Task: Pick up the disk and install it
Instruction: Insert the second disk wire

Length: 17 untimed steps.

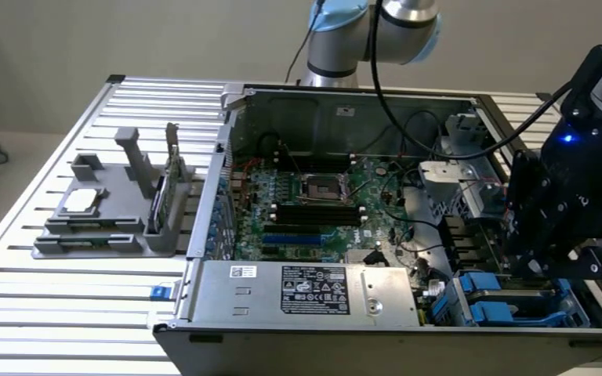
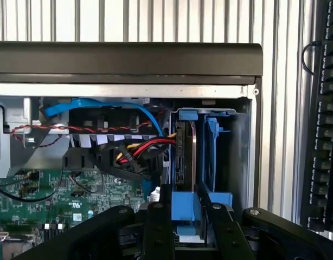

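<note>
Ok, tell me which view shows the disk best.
The wrist view: the disk stands on edge in its blue carrier inside the drive bay, directly ahead of the hand. In the exterior view only blue carrier parts show at the bay, partly behind the hand.

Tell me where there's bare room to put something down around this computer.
Bare slatted table lies in front of the grey fixture, beside the open case. Inside it's crowded: motherboard, power supply, and gripper over the blue drive bays.

blue plastic disk (image 2: 184, 162) frame, ribbed metal table (image 1: 29, 313)
</note>
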{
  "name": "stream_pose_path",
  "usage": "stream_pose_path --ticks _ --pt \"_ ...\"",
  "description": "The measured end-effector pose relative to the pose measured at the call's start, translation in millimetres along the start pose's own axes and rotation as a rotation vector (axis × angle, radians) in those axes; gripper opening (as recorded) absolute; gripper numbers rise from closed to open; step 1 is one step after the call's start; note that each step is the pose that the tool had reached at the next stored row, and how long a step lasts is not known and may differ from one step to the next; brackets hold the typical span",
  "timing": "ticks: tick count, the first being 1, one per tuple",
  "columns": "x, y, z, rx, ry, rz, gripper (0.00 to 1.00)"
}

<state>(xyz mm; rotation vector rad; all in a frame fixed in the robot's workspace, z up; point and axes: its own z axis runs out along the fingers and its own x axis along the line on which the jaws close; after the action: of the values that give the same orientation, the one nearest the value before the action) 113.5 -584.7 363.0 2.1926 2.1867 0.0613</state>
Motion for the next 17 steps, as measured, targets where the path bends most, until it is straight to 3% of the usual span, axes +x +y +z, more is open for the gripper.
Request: stream_pose_path --ticks 17 --pt "2.3 -1.3 -0.2 -0.0033 0.0009 0.0 0.31"
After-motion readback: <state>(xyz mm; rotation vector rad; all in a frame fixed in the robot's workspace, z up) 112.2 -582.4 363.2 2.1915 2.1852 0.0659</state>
